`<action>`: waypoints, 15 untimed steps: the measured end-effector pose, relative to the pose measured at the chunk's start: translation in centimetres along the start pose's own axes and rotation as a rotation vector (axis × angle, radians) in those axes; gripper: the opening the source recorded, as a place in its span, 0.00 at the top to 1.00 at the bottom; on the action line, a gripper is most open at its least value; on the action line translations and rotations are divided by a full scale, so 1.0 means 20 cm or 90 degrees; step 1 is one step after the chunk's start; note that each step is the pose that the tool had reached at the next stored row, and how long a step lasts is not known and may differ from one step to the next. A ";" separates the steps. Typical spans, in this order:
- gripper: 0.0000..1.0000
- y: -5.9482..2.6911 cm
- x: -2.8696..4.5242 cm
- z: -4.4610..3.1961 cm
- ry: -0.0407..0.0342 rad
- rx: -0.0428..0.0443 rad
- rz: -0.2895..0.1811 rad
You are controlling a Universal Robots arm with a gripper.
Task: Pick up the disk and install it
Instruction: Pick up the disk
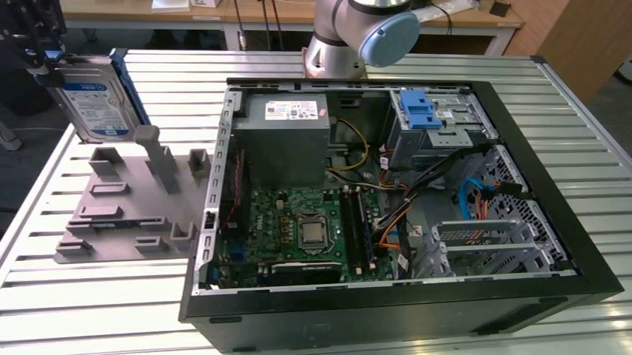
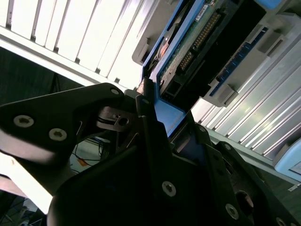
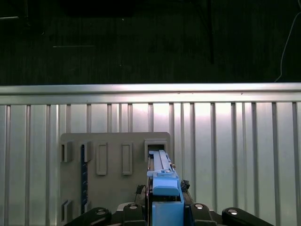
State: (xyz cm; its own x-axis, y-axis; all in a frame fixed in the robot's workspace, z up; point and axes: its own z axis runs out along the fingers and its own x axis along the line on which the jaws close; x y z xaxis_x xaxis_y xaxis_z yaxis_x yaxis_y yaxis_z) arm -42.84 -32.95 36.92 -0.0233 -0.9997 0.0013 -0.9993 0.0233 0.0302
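Tool (image 1: 41, 53) clamped on the disk (image 1: 94, 107) above the grey holder (image 1: 118, 214); pick-up underway, installing calls for aligning with the drive bay (image 1: 434, 126)

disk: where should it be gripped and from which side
The disk stands on edge over the grey holder, flat faces vertical, so take the blue bracket along its top edge, coming from above. The end effector is clamped there now.
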 end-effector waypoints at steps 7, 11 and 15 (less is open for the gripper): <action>0.64 0.001 -0.001 -0.019 0.0001 -0.0001 0.000; 0.64 0.001 -0.001 -0.038 0.0001 0.0000 0.000; 0.64 0.002 -0.001 -0.073 0.0001 0.0000 0.000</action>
State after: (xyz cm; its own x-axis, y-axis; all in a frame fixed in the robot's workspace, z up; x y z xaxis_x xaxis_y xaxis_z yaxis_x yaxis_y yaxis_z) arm -42.84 -32.93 38.38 -0.0233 -0.9997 0.0014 -0.9993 0.0233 0.0302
